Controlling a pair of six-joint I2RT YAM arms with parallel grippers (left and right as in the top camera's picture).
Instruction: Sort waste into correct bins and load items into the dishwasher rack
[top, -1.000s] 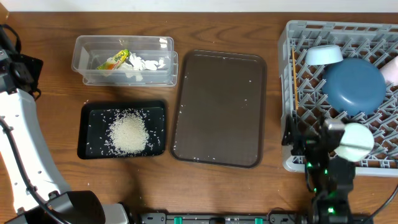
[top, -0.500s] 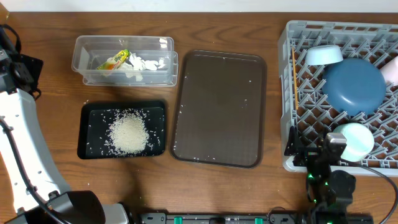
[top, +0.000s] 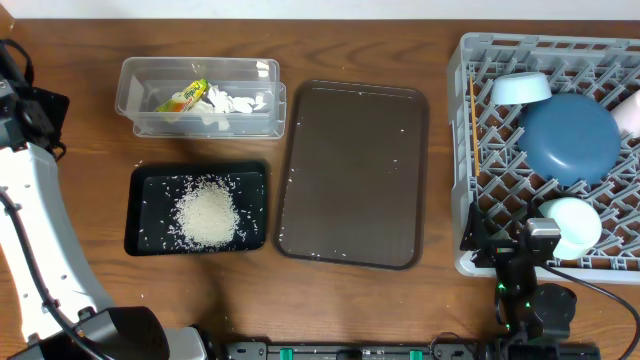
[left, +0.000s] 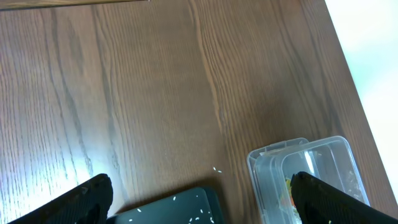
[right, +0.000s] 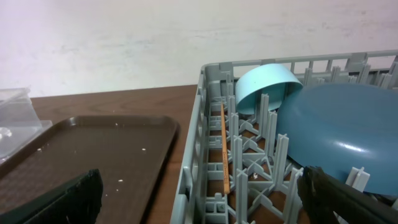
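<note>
Sorting looks all but finished: rice in the black tray, blue plate in the dishwasher rack at right; left gripper and right gripper both gape empty, likely needing only withdrawal.

This looks like a robotics lab staged as a kitchen clean-up: a white robot arm over a wood-grain bench by a bare white wall, with a grey dishwasher rack, brown serving tray, clear container and black tray.

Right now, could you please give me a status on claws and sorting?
Left claw, right claw open, empty. Plate, bowls, cup, chopsticks in rack. Rice in black tray; tissue, wrapper in clear container. Stray grains on brown tray.
</note>
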